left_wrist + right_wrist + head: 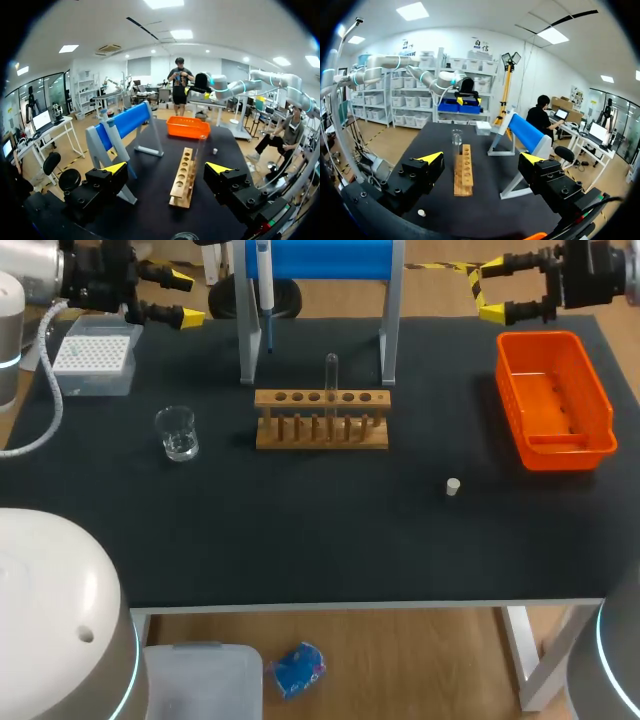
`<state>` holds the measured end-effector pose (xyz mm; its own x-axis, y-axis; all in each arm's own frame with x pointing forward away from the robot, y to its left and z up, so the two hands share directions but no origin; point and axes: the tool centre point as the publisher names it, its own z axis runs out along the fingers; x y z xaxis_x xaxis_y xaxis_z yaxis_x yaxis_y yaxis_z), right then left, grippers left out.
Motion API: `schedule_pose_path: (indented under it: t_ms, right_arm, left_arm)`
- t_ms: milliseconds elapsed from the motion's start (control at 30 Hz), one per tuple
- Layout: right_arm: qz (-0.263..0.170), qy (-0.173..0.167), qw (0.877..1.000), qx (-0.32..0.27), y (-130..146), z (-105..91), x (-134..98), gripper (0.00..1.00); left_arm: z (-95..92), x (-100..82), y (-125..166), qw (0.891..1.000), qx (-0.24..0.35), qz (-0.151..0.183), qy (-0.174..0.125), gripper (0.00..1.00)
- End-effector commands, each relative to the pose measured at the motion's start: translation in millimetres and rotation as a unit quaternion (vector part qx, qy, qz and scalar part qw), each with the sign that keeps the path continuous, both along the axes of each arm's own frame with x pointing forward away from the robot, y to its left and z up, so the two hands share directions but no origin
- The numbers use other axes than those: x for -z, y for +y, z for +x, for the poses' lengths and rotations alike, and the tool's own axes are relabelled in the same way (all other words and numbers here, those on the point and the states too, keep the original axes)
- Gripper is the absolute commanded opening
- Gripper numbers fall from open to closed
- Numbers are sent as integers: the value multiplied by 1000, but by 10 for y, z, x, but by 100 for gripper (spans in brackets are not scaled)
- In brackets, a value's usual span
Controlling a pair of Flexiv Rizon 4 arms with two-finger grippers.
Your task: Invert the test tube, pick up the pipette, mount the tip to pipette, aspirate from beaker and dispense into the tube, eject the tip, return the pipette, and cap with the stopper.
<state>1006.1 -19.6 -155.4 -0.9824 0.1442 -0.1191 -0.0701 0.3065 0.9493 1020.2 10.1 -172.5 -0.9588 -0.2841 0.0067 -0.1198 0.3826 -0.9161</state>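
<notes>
Closest to the lens, a small white stopper [453,486] lies alone on the black table [300,540], at about 4 o'clock from the wooden test tube rack [321,420] at the table's middle. A clear test tube [331,375] stands upright in one of the rack's middle holes. At 9 o'clock from the rack, a glass beaker [178,433] holds a little clear liquid; at 10 o'clock sits the pipette tip box [93,358]. A pipette [264,290] hangs on the blue-topped stand [320,258] at 12 o'clock, just behind the rack, and an orange bin [598,405] lies at 3 o'clock. Both arms hang at the table's far corners, well apart from every item: the left gripper [185,298] at 10 o'clock, beyond the tip box, and the right gripper [490,289] at 2 o'clock, past the bin's far end. Each has its yellow-tipped fingers spread wide.
</notes>
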Motion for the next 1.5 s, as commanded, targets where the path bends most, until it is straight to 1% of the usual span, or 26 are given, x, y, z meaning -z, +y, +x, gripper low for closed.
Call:
schedule_pose_path:
  t_ms: [33, 100, 233, 333, 433, 467, 500, 567, 600, 633, 1200, 1233, 1267, 1300, 1367, 1500]
  right_arm:
    - [1, 3, 1000, -19, 24, -20, -42, 100]
    - [-4, -1, 1000, -22, 67, -104, -17, 100]
    - [5, 2, 1000, -19, 162, -332, 93, 100]
    - [3, 3, 1000, -15, 240, -493, 188, 100]
    - [3, -3, 1000, -4, 308, -621, 267, 100]
    - [2, -7, 1000, -1, 331, -658, 307, 100]
    - [8, -6, 1000, 3, 356, -692, 352, 100]
    - [16, -8, 1000, 15, 405, -744, 444, 100]
    - [24, -8, 1000, 14, 432, -769, 485, 100]
    - [39, 3, 999, 8, 455, -789, 512, 100]
    - [39, 3, 999, 8, 455, -789, 512, 100]
    - [39, 3, 999, 8, 455, -789, 512, 100]
    - [46, 12, 999, -3, 476, -804, 555, 100]
    - [44, 15, 999, -4, 502, -814, 603, 100]
    - [47, 21, 999, -8, 554, -835, 683, 100]
    - [58, 28, 998, -17, 666, -869, 810, 100]
  left_arm:
    - [-74, 35, -17, 1000, -1, 13, -1, 100]
    - [-150, 68, -63, 1000, -3, 14, -2, 100]
    - [-278, 153, -164, 1000, 4, 18, 0, 100]
    - [-326, 152, -214, 999, 13, 36, -17, 100]
    - [-381, 160, -226, 999, 3, 43, -23, 100]
    - [-406, 167, -227, 999, -3, 36, -23, 100]
    - [-431, 179, -232, 999, -6, 32, -21, 100]
    - [-493, 239, -272, 999, 1, 46, -17, 100]
    - [-514, 258, -290, 999, -1, 43, -13, 100]
    - [-514, 258, -290, 999, -1, 43, -13, 100]
    - [-514, 258, -290, 999, -1, 43, -13, 100]
    - [-540, 297, -328, 999, -1, 43, -9, 100]
    - [-565, 336, -364, 999, 0, 45, -6, 100]
    - [-590, 381, -400, 999, -2, 46, -1, 100]
    - [-648, 460, -473, 999, -4, 39, 9, 100]
    - [-717, 565, -583, 999, 0, 41, 14, 100]
